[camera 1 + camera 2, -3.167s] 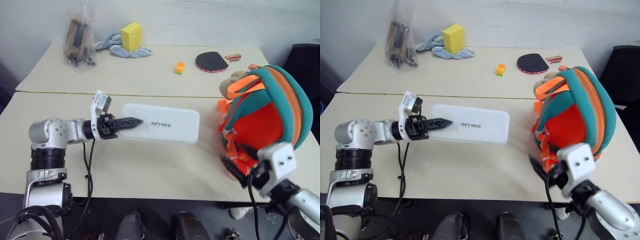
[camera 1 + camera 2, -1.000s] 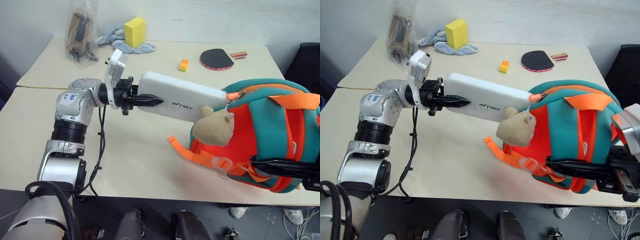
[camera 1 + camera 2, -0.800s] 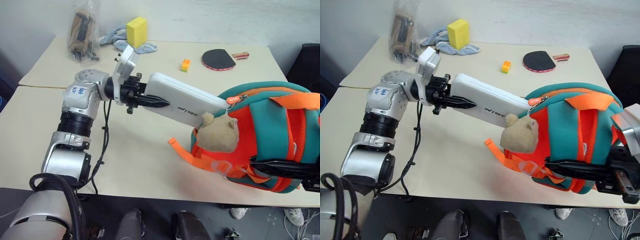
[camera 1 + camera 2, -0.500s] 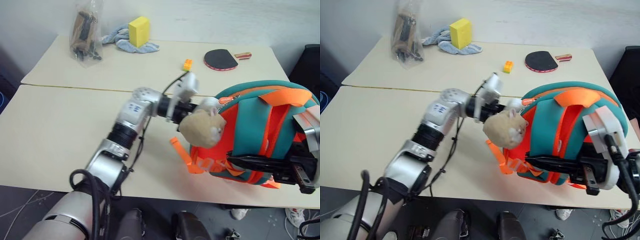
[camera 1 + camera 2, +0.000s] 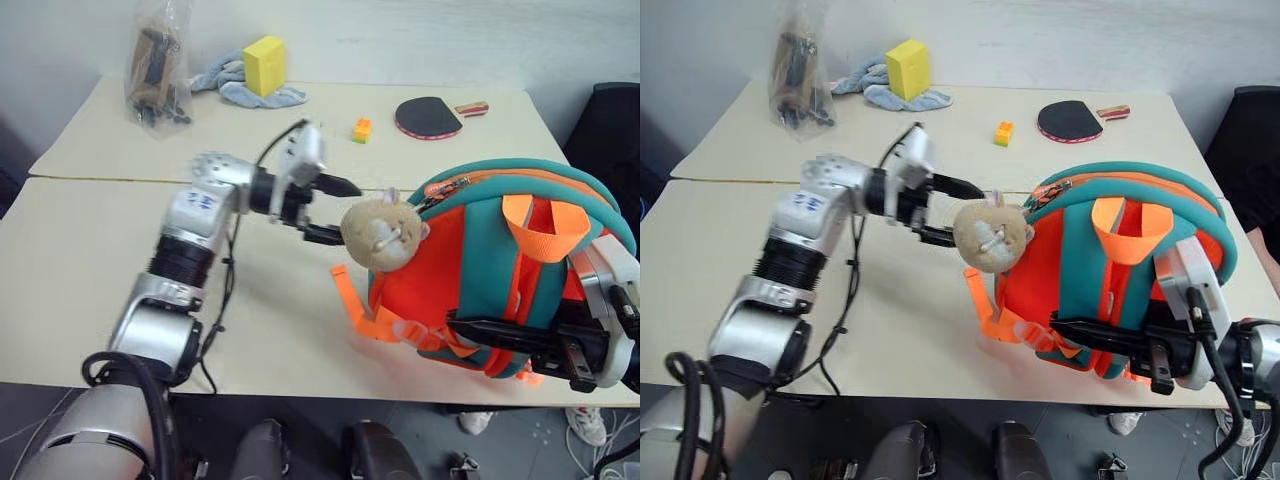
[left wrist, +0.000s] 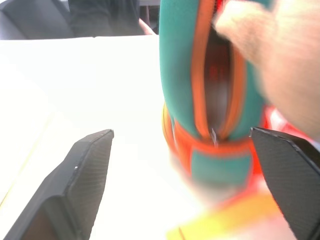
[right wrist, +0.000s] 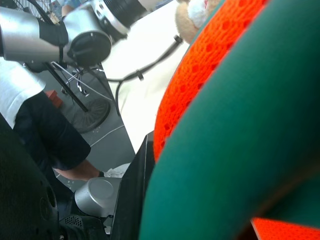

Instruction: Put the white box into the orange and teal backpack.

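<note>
1. Standing at the bag's mouth, the left gripper (image 5: 328,208) has its fingers wide apart, holding nothing.
2. I can't see the white box; I guess it's inside the orange and teal backpack (image 5: 500,270).
3. Pull back fast, missing the plush toy (image 5: 378,232).
4. The right gripper (image 5: 500,335) pinches the backpack.
5. No readable words.

Head stereo looks down over table (image 5: 90,250); both wrist cameras close on backpack (image 6: 200,100).

A lab-like test room: two plain beige tables (image 5: 90,260) pushed together against a bare white wall (image 5: 420,35), with a black office chair (image 5: 605,125) beside the tables.
</note>
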You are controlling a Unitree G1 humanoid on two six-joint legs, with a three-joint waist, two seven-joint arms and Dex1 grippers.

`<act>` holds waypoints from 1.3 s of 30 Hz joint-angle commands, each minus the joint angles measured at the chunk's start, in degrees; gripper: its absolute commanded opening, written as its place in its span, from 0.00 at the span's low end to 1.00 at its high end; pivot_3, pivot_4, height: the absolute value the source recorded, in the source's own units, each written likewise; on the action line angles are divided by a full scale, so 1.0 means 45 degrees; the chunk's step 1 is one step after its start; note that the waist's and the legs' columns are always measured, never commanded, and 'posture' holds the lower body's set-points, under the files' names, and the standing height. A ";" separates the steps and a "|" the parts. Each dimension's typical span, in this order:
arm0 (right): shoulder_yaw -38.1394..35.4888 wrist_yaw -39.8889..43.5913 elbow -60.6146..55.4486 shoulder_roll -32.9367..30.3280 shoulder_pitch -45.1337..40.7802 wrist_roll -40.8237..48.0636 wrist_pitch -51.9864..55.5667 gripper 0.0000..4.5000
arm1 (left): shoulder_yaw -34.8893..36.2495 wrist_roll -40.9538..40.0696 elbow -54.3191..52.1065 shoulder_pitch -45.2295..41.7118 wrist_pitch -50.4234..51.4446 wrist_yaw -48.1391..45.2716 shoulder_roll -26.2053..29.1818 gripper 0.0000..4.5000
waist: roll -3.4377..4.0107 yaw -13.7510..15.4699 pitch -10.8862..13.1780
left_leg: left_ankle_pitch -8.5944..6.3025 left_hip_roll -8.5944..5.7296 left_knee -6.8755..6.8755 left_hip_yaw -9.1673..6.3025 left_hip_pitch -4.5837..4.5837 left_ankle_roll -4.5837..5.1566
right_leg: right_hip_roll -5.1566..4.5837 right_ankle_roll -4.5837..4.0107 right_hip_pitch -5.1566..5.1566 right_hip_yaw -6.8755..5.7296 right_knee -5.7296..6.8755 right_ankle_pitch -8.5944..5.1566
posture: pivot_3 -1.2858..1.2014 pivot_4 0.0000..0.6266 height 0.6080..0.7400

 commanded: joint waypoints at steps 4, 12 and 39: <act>-0.0201 -0.0030 -0.0249 -0.0003 0.0032 -0.0072 -0.0405 0.00 | 0.1547 -0.2428 -0.1218 -0.0734 0.2811 -0.1372 0.0907 1.00 | -0.0002 0.0068 0.0001 | -0.0002 -0.0009 0.0021 -0.0012 -0.0012 0.0018 | -0.0016 0.0001 0.0006 -0.0015 0.0002 0.0000 | 0.52 0.24 1.00; 0.0097 -0.0177 -0.0333 -0.0028 -0.0069 0.0026 -0.0399 0.00 | 0.0569 -0.0821 -0.2276 -0.0224 0.0236 0.1362 -0.1050 1.00 | -0.0001 0.0256 0.0001 | -0.0007 -0.0014 0.0035 -0.0023 0.0023 0.0026 | -0.0012 0.0004 0.0064 -0.0022 -0.0019 0.0001 | 0.52 0.24 1.00; -0.1080 -0.1313 -0.1343 0.1010 0.2055 0.0173 -0.1074 0.00 | -0.0650 0.2034 0.3535 -0.1143 -0.4716 -0.0059 0.0363 0.25 | 0.0000 0.0271 0.0000 | -0.0009 -0.0008 0.0023 -0.0011 0.0016 0.0030 | -0.0002 0.0003 0.0039 -0.0012 -0.0008 0.0002 | 0.52 0.24 1.00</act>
